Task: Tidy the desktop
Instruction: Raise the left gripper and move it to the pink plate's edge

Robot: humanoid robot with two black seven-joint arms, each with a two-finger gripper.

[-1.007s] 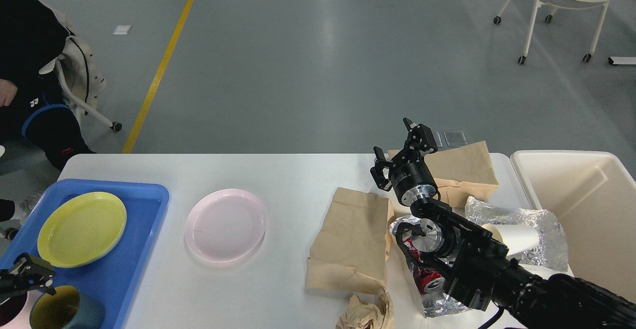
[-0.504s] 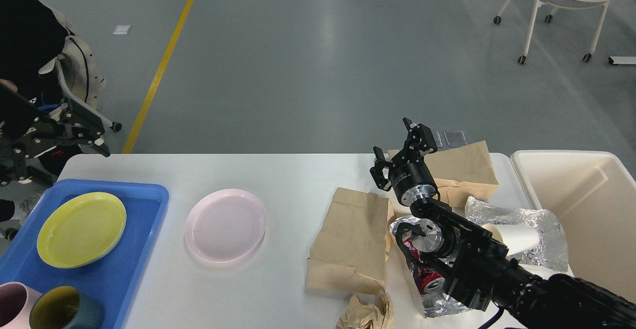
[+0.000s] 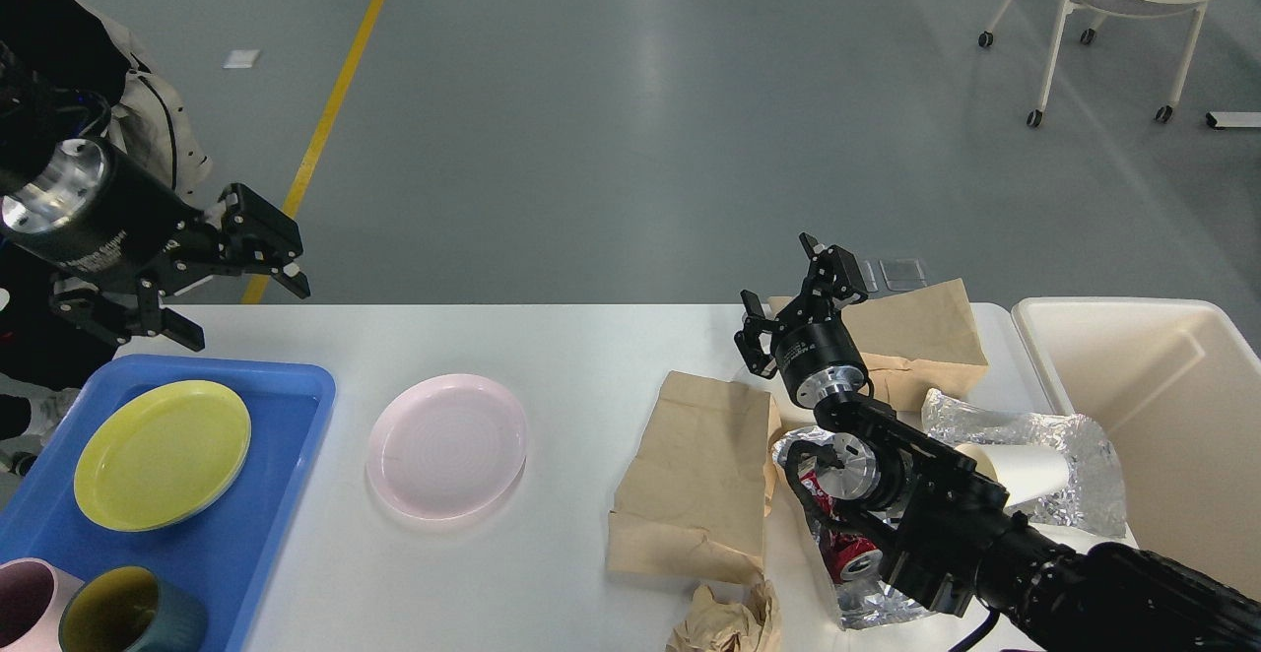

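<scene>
Here, the desktop spreads wide and white across the lower part of the head view, cluttered at both ends. At its left end sits a blue tray carrying a yellow plate, with a pink cup and a dark teal cup at the tray's near edge. A pink plate lies on the bare white surface just right of the tray. Toward the right end lies a flat brown paper bag, a second brown bag behind it, a crumpled paper wad at the near edge, crinkled foil with a white paper cup on it, and a red can partly hidden by the right arm. A cream bin stands off the right end.

The left gripper hangs above the desktop's far left corner, over the tray's far edge, its fingers spread wide and holding nothing. The right gripper is raised over the gap between the two bags, fingers likewise apart and empty.
</scene>
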